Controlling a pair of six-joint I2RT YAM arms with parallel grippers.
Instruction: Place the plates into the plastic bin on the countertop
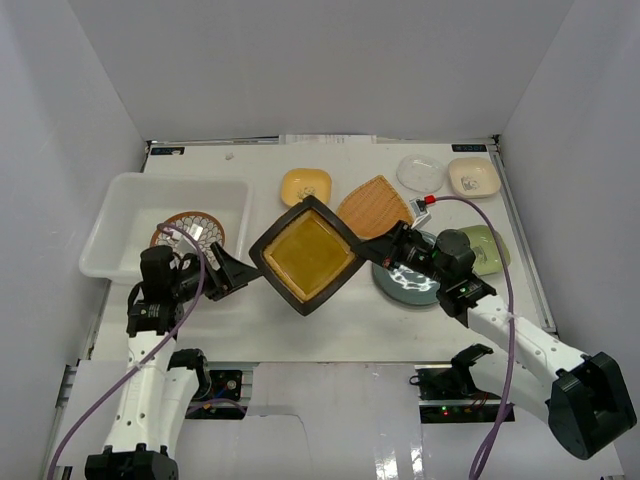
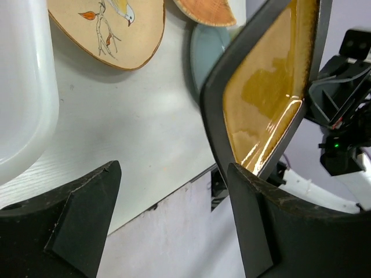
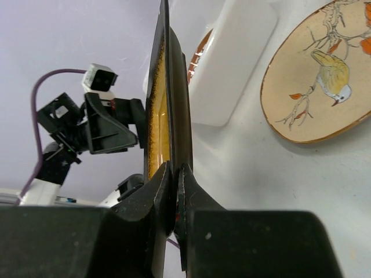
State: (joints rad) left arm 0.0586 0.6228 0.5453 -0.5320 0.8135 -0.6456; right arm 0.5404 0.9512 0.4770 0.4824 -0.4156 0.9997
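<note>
White counter (image 1: 330, 330), closed in by white walls. The plastic bin (image 1: 115, 215) stands at its left side with one round patterned plate (image 1: 188, 232) lying inside. The dark square plate (image 1: 305, 255) with the amber centre is held clear of the counter, just right of the bin and between the two arms. The right gripper (image 3: 177, 174) is clamped on the rim at the plate's right corner, a finger pressed to each face. The left gripper (image 2: 174, 168) has its fingers spread wide about the opposite, left corner. That corner lies against or just beside one finger (image 2: 255, 220), and no grip is made. Judged purpose: a handover from arm to arm, since the bin lies on the left arm's side. Orientation: the amber face is turned up and away from the counter, and the plate sits diamond-wise, one corner toward the far wall and one toward the arm bases. Being square, it has no true long axis. Its longest line, the corner-to-corner diagonal, runs left to right from gripper to gripper. The floral cream plate (image 2: 110, 29) lies on the counter beneath. The yellow plate (image 1: 306, 185) and the orange woven plate (image 1: 375, 207) lie beyond, outside the bin.
</note>
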